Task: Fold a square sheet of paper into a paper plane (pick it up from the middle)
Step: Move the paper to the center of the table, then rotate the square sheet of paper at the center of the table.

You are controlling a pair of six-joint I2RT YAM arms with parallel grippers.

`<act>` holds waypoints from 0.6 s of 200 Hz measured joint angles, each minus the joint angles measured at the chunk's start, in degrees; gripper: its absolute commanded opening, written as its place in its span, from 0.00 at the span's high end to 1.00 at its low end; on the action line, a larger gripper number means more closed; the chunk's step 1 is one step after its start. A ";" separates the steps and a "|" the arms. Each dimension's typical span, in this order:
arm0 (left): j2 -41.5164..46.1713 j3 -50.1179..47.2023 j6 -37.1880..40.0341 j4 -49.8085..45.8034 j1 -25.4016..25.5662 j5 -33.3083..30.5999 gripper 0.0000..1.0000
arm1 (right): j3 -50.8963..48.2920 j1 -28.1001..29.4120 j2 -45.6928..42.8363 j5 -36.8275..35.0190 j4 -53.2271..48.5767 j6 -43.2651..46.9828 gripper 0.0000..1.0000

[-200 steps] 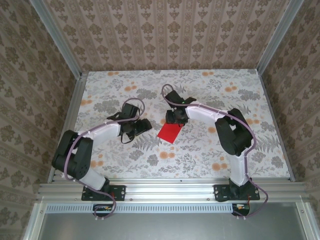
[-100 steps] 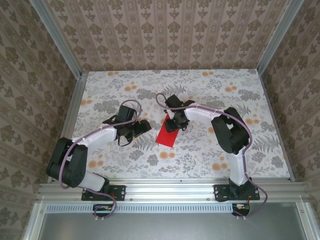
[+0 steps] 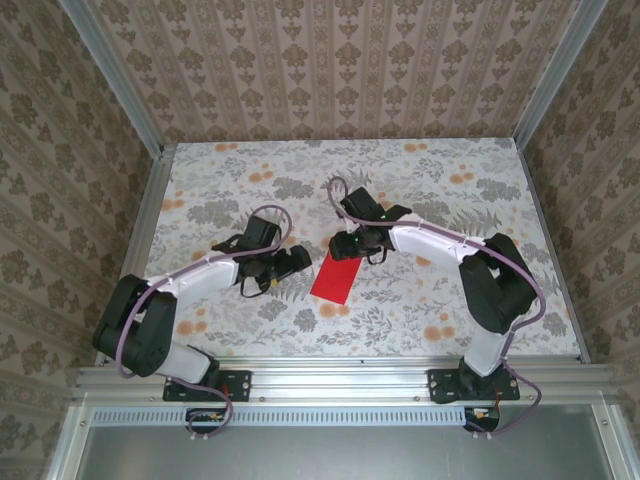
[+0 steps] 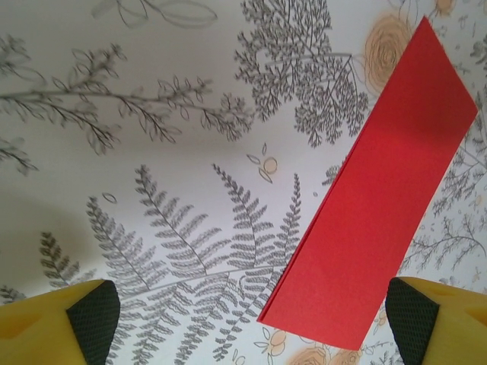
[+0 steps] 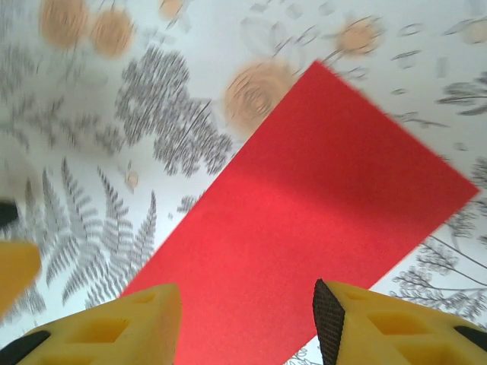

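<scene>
The square sheet of paper is bright red and lies flat on the floral table, folded into a narrow double-layered rectangle. In the left wrist view the paper runs diagonally, its open edges facing left. My left gripper sits just left of it, open wide, with its fingertips low on either side of the paper's near corner. My right gripper hovers over the paper's far end, open, its yellow fingers straddling the red surface. The paper plane is out of view.
The floral tablecloth surrounds the paper with free room on all sides. Aluminium frame rails and patterned walls bound the table. Both arm bases are bolted at the near edge.
The paper turned and slid toward the near edge of the table. The left gripper moved slightly toward the near edge and opened wider. The right gripper shifted over the paper's far end.
</scene>
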State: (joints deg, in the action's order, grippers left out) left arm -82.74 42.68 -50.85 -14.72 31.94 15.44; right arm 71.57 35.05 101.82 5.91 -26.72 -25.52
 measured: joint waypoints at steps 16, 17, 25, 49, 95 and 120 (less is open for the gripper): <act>0.00 -0.57 -0.63 0.31 0.90 0.35 0.08 | -0.04 0.00 0.57 -2.97 0.28 -5.73 0.49; 0.00 -0.59 -0.66 0.31 0.94 0.37 0.08 | -0.04 -0.02 0.70 -3.21 0.28 -6.25 0.49; -0.02 -0.66 -0.96 0.33 1.36 0.52 0.09 | -0.04 0.00 1.49 -4.37 0.28 -8.37 0.49; -0.39 -0.66 -1.68 0.96 2.36 1.29 0.10 | 0.85 0.00 5.49 -6.91 -0.63 -12.22 0.49; -3.06 -0.66 -2.71 1.51 2.58 2.47 0.17 | 5.66 1.05 12.55 -9.57 -2.78 -10.43 0.49; -3.58 -0.66 -3.43 1.64 2.58 3.78 0.26 | 8.26 2.03 14.62 -11.04 -3.52 -5.95 0.49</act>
State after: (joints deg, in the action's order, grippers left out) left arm -86.32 42.02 -54.28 -13.08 34.52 19.22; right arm 79.83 37.08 116.44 -5.13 -30.24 -31.46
